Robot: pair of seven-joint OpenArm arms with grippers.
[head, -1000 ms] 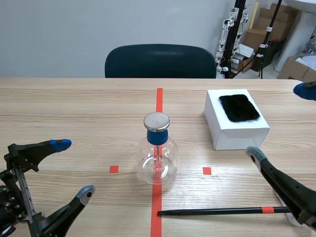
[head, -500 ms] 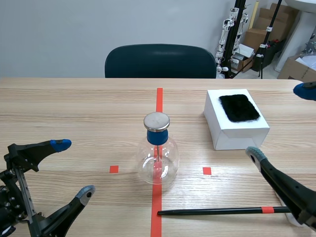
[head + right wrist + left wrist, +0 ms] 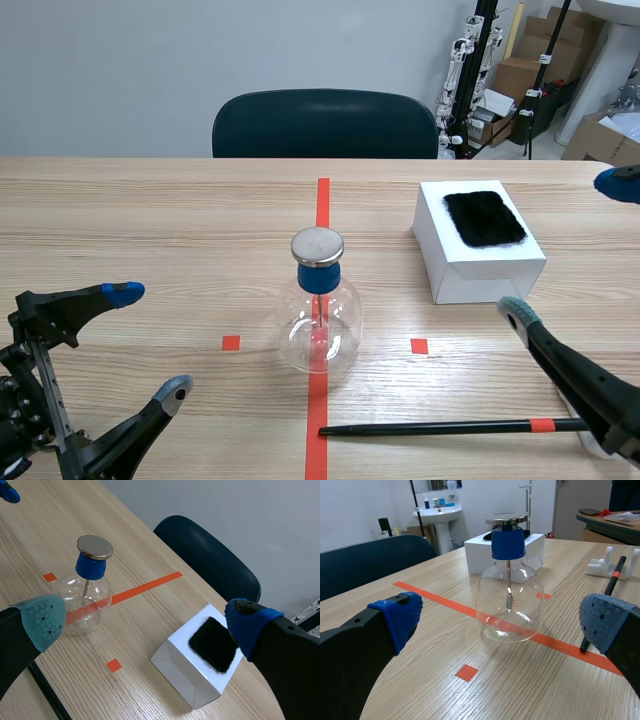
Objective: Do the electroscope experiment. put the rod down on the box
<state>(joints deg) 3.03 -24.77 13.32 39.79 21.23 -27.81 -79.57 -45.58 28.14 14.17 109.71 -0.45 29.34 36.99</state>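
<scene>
The rod [image 3: 430,428] was found with its banded end resting on a white holder on the table [image 3: 150,220], on the robot's side, well apart from the box [image 3: 480,262] and not on it. One tip was seen lying just across the red centre tape, short of the flask [image 3: 320,310]; the orange-banded end was seen passing under the lower finger of the right gripper [image 3: 567,247]. That gripper was recorded as spread wide with nothing between its pads, one fingertip low between box and rod, the other raised off to the box's right. No contact between finger and rod could be confirmed. In the right wrist view the rod was seen beneath the gripper, beside the lower finger rather than between the two. The left gripper [image 3: 150,342] was likewise noted fully spread and empty, set to the left of the flask, which was seen ahead of it between its fingers. A black patch [image 3: 485,218] was noted on the box's top.
</scene>
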